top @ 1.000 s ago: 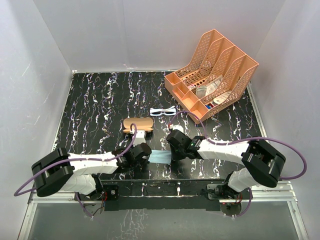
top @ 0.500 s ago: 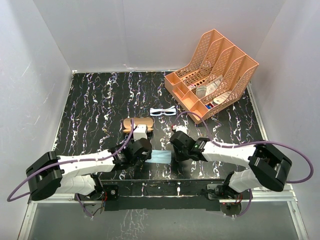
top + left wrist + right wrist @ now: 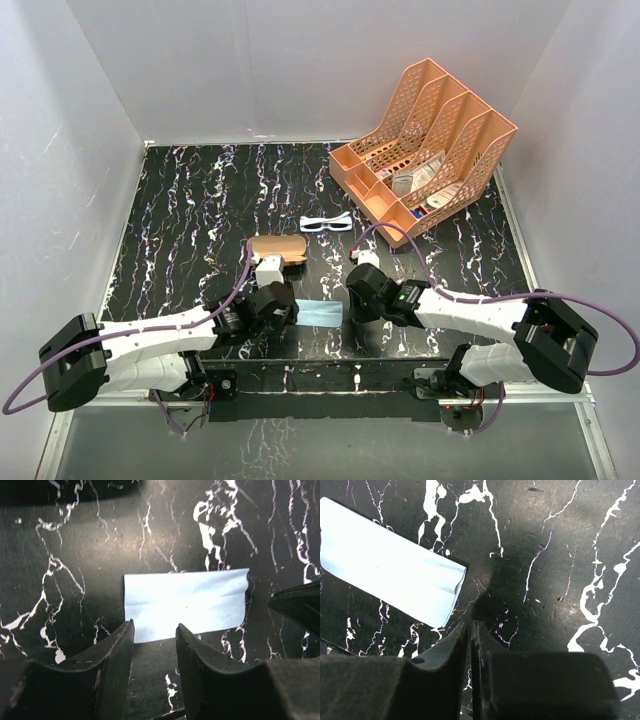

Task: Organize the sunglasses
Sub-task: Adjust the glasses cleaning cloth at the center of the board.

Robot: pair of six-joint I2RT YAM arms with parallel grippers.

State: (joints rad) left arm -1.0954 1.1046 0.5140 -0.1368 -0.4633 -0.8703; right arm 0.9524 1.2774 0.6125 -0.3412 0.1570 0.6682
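The sunglasses [image 3: 327, 222], thin white frame with bluish lenses, lie on the black marbled table [image 3: 190, 210] in the top view, beyond both arms. A folded light blue cloth [image 3: 320, 313] [image 3: 185, 605] [image 3: 390, 575] lies flat between the grippers. My left gripper [image 3: 291, 312] [image 3: 155, 626] stands open just short of the cloth's near edge, with nothing between its fingers. My right gripper [image 3: 350, 304] [image 3: 469, 623] is shut to a thin slit beside the cloth's right end, holding nothing.
A brown oblong case [image 3: 275, 246] lies behind the left gripper. An orange file rack [image 3: 425, 145] with small items stands at the back right. White walls enclose the table on three sides.
Both grippers have let go of the cloth and risen a little. The left jaws opened; the right ones parted only a hair. The cloth stays flat.
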